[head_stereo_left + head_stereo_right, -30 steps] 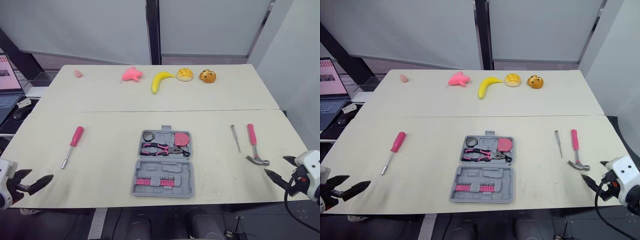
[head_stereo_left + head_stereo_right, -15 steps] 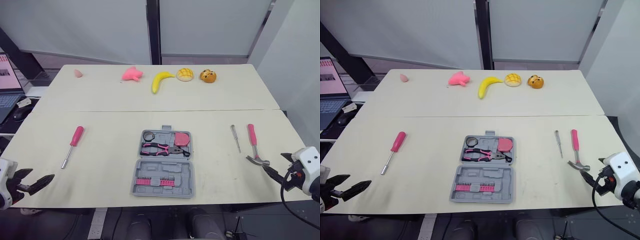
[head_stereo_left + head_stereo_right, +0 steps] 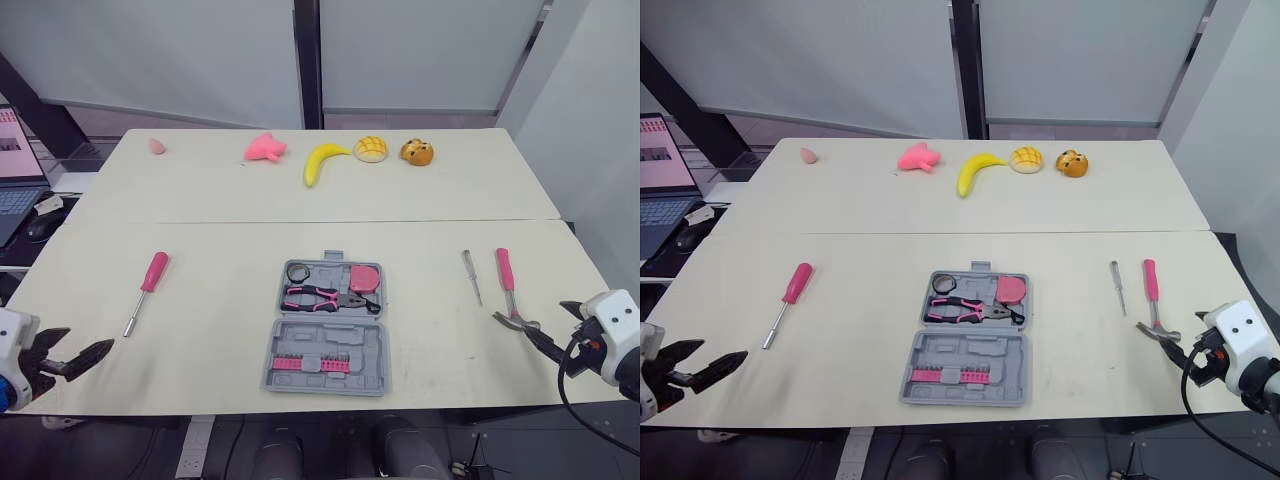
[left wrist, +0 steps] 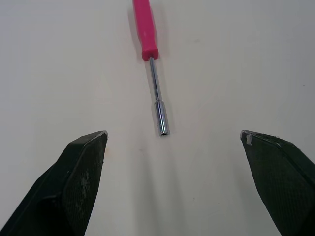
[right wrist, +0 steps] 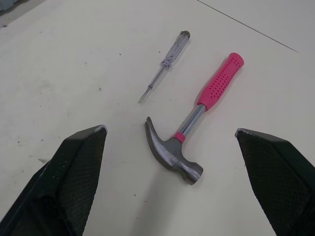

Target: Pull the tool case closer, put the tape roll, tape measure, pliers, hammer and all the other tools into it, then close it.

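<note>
The grey tool case (image 3: 327, 325) lies open at the table's front middle. Its far half holds a black tape roll (image 3: 298, 272), a pink tape measure (image 3: 363, 277) and pink-handled pliers (image 3: 325, 298); the near half holds a row of bits (image 3: 310, 363). A pink-handled hammer (image 3: 510, 290) and a thin clear screwdriver (image 3: 471, 276) lie to the right. My right gripper (image 3: 550, 322) is open just short of the hammer head (image 5: 170, 157). A pink nut driver (image 3: 146, 290) lies to the left. My left gripper (image 3: 82, 346) is open a little short of its metal tip (image 4: 163, 130).
Along the far edge lie a small pink lump (image 3: 156, 147), a pink toy (image 3: 264, 149), a banana (image 3: 320, 160), a yellow bun (image 3: 369, 148) and a brown bun (image 3: 415, 152). A laptop (image 3: 12, 170) sits off the table's left side. A seam (image 3: 320, 222) crosses the table.
My right gripper has moved forward and inward to the hammer head. My left gripper has edged slightly forward toward the nut driver. The tools and case have not moved.
</note>
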You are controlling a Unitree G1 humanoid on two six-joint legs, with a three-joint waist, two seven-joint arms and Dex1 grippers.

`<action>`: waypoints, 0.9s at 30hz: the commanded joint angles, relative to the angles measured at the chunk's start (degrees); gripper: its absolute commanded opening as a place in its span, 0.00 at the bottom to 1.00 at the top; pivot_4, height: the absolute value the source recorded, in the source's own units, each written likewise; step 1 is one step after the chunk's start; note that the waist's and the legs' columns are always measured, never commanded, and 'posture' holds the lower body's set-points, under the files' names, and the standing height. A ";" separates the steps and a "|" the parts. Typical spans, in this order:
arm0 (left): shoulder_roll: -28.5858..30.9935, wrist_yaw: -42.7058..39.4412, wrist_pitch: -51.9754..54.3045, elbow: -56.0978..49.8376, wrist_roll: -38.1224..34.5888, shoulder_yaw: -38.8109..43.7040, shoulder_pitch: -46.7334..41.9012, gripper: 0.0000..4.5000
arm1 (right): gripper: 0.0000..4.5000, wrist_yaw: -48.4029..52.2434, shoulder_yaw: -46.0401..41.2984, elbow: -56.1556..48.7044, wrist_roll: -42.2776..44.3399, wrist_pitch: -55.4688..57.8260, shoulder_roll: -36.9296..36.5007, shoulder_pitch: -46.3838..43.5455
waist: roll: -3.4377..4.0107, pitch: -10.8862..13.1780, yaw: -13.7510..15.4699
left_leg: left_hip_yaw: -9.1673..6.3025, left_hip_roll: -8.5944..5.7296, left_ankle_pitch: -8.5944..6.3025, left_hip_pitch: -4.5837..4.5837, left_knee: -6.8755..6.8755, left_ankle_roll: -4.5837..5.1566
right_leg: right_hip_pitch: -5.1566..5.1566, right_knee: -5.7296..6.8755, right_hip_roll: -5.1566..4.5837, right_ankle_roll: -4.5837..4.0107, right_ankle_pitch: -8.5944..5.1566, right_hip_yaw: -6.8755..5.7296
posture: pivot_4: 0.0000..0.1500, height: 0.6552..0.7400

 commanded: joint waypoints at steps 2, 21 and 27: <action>0.40 -0.72 0.00 -4.17 -1.11 1.66 -0.09 1.00 | 0.99 -0.59 -0.28 -0.16 -1.01 -2.70 -0.57 0.54 | -0.01 0.01 0.01 | 0.00 0.00 0.00 0.00 0.00 0.00 | 0.00 0.00 0.00 0.00 0.00 0.00 | 1.00 1.00; -4.02 -16.79 -2.59 -27.57 -4.85 -24.65 -22.56 1.00 | 0.99 -7.59 7.69 -13.77 -2.34 -5.67 9.15 6.44 | -0.02 0.05 0.53 | 0.05 -0.02 0.00 -0.04 0.03 -0.01 | 0.02 -0.02 0.04 0.42 0.22 0.07 | 1.00 1.00; -6.48 -19.44 -1.79 -28.75 -6.03 -29.80 -29.38 1.00 | 0.99 -16.59 14.13 -11.30 -6.21 1.71 12.93 -2.21 | -0.02 0.05 0.25 | 0.04 -0.03 0.00 -0.05 0.08 -0.01 | 0.02 -0.02 0.06 0.44 0.24 0.11 | 1.00 1.00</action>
